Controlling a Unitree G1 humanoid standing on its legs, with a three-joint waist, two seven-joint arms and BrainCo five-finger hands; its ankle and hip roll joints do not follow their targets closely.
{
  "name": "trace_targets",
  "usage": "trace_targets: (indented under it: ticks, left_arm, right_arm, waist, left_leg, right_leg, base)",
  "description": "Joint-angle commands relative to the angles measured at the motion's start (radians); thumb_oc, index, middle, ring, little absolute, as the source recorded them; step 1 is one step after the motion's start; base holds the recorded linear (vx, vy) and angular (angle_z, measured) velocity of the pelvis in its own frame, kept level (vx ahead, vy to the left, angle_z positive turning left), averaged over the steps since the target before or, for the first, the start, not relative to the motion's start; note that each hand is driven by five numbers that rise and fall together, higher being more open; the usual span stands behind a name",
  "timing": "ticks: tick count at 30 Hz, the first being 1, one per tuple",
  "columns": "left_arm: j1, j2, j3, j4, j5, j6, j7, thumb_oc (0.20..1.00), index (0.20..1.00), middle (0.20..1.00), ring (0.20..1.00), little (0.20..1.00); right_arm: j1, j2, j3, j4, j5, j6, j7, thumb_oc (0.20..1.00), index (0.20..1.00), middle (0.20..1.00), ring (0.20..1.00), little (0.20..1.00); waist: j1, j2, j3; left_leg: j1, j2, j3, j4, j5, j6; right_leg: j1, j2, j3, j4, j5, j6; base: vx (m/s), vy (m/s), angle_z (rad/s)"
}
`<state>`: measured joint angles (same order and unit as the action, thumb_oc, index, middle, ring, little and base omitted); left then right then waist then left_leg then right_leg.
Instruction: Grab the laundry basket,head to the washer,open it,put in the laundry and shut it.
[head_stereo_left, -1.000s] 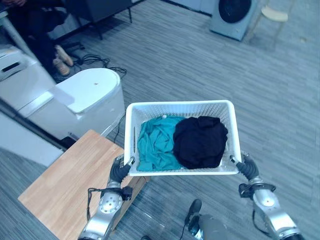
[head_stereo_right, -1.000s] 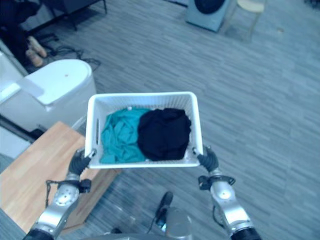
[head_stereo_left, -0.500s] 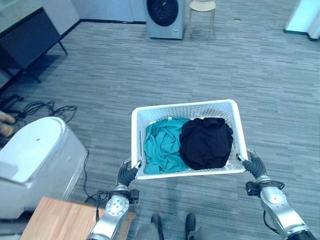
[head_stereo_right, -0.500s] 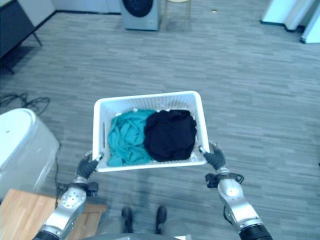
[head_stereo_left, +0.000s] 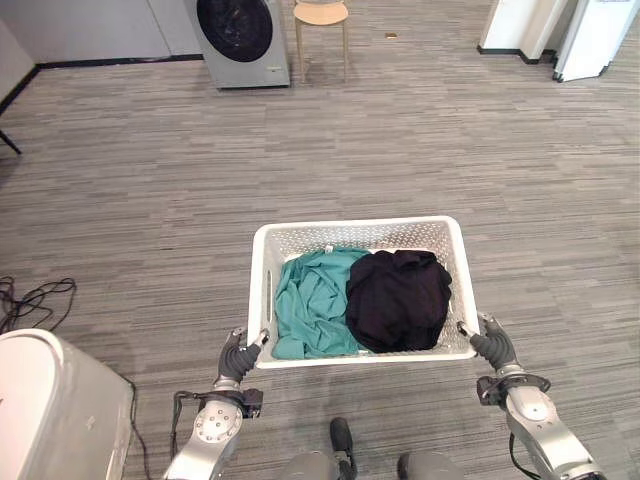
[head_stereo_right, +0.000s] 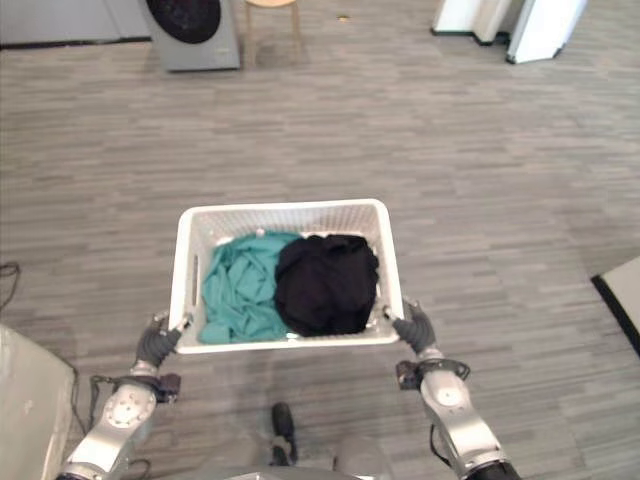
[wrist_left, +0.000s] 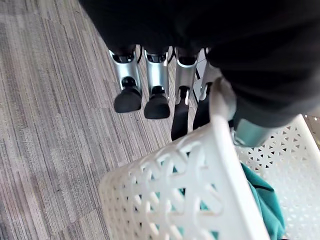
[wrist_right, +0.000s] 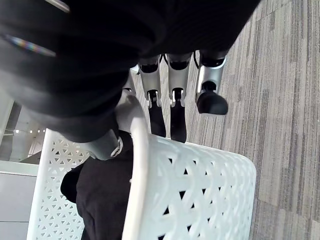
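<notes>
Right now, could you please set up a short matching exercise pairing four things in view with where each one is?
Things:
1. teal garment
2. black garment
3. washer
4. stool

Places:
A. far across the floor, left of the stool
B. right half of the laundry basket
C. beside the washer, on its right
D. left half of the basket

Pairs: 1-D, 2-B, 3-A, 4-C

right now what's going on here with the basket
The robot is carrying a white perforated plastic laundry basket over grey plank flooring, its left hand and right hand each gripping a near corner of the rim. Inside lie a crumpled teal garment and a black garment, side by side. The grey front-loading washer stands across the room with its door closed, beside a small wooden stool.
</notes>
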<state>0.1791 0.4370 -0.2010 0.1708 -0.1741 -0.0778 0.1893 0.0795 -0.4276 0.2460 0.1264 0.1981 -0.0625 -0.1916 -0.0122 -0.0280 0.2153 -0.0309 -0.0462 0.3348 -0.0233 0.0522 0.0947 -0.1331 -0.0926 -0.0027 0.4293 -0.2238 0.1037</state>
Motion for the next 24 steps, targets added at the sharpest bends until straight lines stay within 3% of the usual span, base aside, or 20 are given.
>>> trace_targets:
  ticks: [1, 4, 8, 10, 11, 12, 13, 15, 18, 19, 22, 23, 24]
  left_arm:
    - [-0.084, -0.037, -0.029, -0.145, -0.017, -0.110, -0.068, 0.200, 0.200, 0.200, 0.200, 0.200]
    - [-0.095, -0.041, -0.021, -0.132, -0.014, -0.109, -0.068, 0.200, 0.200, 0.200, 0.200, 0.200]
    - [-0.111, -0.045, -0.020, -0.122, -0.002, -0.120, -0.077, 0.200, 0.200, 0.200, 0.200, 0.200]
    - [-0.102, -0.054, -0.024, -0.120, -0.007, -0.121, -0.078, 0.200, 0.200, 0.200, 0.200, 0.200]
    - [-0.101, -0.064, -0.034, -0.112, -0.025, -0.119, -0.075, 0.200, 0.200, 0.200, 0.200, 0.200]
    - [-0.101, -0.064, -0.034, -0.112, -0.025, -0.119, -0.075, 0.200, 0.200, 0.200, 0.200, 0.200]
    - [-0.103, -0.070, -0.040, -0.105, -0.028, -0.116, -0.077, 0.200, 0.200, 0.200, 0.200, 0.200]
    - [-0.100, -0.076, -0.049, -0.097, -0.039, -0.112, -0.083, 0.200, 0.200, 0.200, 0.200, 0.200]
    - [-0.091, -0.084, -0.050, -0.099, -0.045, -0.107, -0.086, 0.200, 0.200, 0.200, 0.200, 0.200]
    - [-0.090, -0.088, -0.051, -0.097, -0.043, -0.103, -0.088, 0.200, 0.200, 0.200, 0.200, 0.200]
    - [-0.085, -0.091, -0.061, -0.095, -0.040, -0.102, -0.098, 0.200, 0.200, 0.200, 0.200, 0.200]
    - [-0.083, -0.091, -0.061, -0.095, -0.037, -0.099, -0.100, 0.200, 0.200, 0.200, 0.200, 0.200]
    - [-0.080, -0.087, -0.061, -0.097, -0.034, -0.099, -0.101, 0.200, 0.200, 0.200, 0.200, 0.200]
  right_arm:
    - [-0.114, 0.043, 0.044, -0.157, 0.085, -0.127, 0.155, 0.200, 0.200, 0.200, 0.200, 0.200]
    - [-0.105, 0.043, 0.027, -0.158, 0.093, -0.126, 0.155, 0.200, 0.200, 0.200, 0.200, 0.200]
    - [-0.063, 0.044, -0.008, -0.169, 0.084, -0.133, 0.161, 0.200, 0.200, 0.200, 0.200, 0.200]
    - [-0.053, 0.045, -0.007, -0.163, 0.095, -0.139, 0.163, 0.200, 0.200, 0.200, 0.200, 0.200]
    - [-0.051, 0.038, -0.011, -0.165, 0.117, -0.147, 0.157, 0.200, 0.200, 0.200, 0.200, 0.200]
    - [-0.050, 0.038, -0.011, -0.165, 0.118, -0.147, 0.158, 0.200, 0.200, 0.200, 0.200, 0.200]
    - [-0.056, 0.031, -0.014, -0.163, 0.119, -0.155, 0.154, 0.200, 0.200, 0.200, 0.200, 0.200]
    - [-0.052, 0.016, -0.017, -0.173, 0.119, -0.153, 0.149, 0.200, 0.200, 0.200, 0.200, 0.200]
    - [-0.036, -0.004, -0.022, -0.177, 0.120, -0.140, 0.150, 0.200, 0.200, 0.200, 0.200, 0.200]
    - [-0.028, -0.007, -0.029, -0.180, 0.119, -0.138, 0.149, 0.200, 0.200, 0.200, 0.200, 0.200]
    - [-0.007, -0.012, -0.054, -0.185, 0.128, -0.137, 0.149, 0.200, 0.200, 0.200, 0.200, 0.200]
    - [-0.001, -0.011, -0.059, -0.182, 0.127, -0.137, 0.146, 0.200, 0.200, 0.200, 0.200, 0.200]
    - [-0.001, -0.008, -0.058, -0.176, 0.127, -0.137, 0.143, 0.200, 0.200, 0.200, 0.200, 0.200]
  waist:
    - [-0.003, 0.001, -0.010]
    - [-0.030, 0.009, 0.007]
    - [-0.061, 0.004, -0.001]
    - [-0.071, 0.003, -0.017]
    - [-0.076, 0.014, -0.030]
    - [-0.079, 0.016, -0.032]
    - [-0.078, 0.025, -0.035]
    - [-0.075, 0.025, -0.035]
    - [-0.058, 0.008, -0.032]
    - [-0.046, 0.004, -0.029]
    - [-0.028, -0.016, -0.023]
    - [-0.020, -0.014, -0.017]
    - [-0.009, -0.012, -0.016]
  left_leg:
    - [0.050, 0.043, -0.061, 0.118, -0.184, -0.053]
    - [0.115, 0.054, -0.088, 0.095, -0.211, -0.071]
    - [0.191, 0.058, -0.146, 0.078, -0.257, -0.096]
    - [0.209, 0.078, -0.162, 0.108, -0.260, -0.114]
    - [0.200, 0.131, -0.163, 0.180, -0.207, -0.142]
    - [0.195, 0.133, -0.166, 0.185, -0.209, -0.143]
    - [0.180, 0.170, -0.157, 0.261, -0.158, -0.166]
    - [0.141, 0.213, -0.149, 0.406, -0.068, -0.174]
    - [0.074, 0.186, -0.140, 0.491, -0.076, -0.146]
    - [0.033, 0.161, -0.141, 0.471, -0.112, -0.134]
    - [-0.068, 0.127, -0.128, 0.380, -0.154, -0.122]
    - [-0.104, 0.117, -0.134, 0.336, -0.140, -0.126]
    - [-0.142, 0.096, -0.146, 0.265, -0.091, -0.130]
  right_leg:
    - [-0.012, 0.048, -0.081, -0.252, 0.178, 0.021]
    - [-0.101, 0.020, -0.148, -0.343, 0.227, 0.045]
    - [-0.124, -0.012, -0.118, -0.383, 0.266, 0.060]
    - [-0.103, -0.019, -0.127, -0.365, 0.295, 0.040]
    - [-0.076, -0.001, -0.140, -0.354, 0.280, 0.015]
    - [-0.077, -0.001, -0.143, -0.355, 0.280, 0.014]
    - [-0.049, 0.014, -0.159, -0.357, 0.264, -0.003]
    - [0.005, 0.033, -0.185, -0.369, 0.238, -0.037]
    - [0.070, 0.034, -0.191, -0.394, 0.201, -0.058]
    - [0.098, 0.035, -0.186, -0.406, 0.188, -0.055]
    - [0.152, 0.018, -0.183, -0.434, 0.171, -0.041]
    - [0.174, 0.024, -0.183, -0.441, 0.160, -0.040]
    - [0.197, 0.037, -0.178, -0.457, 0.155, -0.042]
  base:
    - [0.20, -0.090, -0.43]
    - [0.36, -0.138, -0.14]
    - [0.37, -0.180, 0.51]
    - [0.48, -0.306, 0.60]
    - [0.40, -0.293, 0.76]
    - [0.42, -0.327, 0.80]
    - [0.25, -0.212, 0.54]
    - [0.28, -0.247, 0.40]
    - [0.38, -0.198, -0.08]
    - [0.22, -0.051, -0.36]
    - [0.29, -0.045, -0.20]
    - [0.30, -0.021, 0.11]
    - [0.33, -0.012, 0.12]
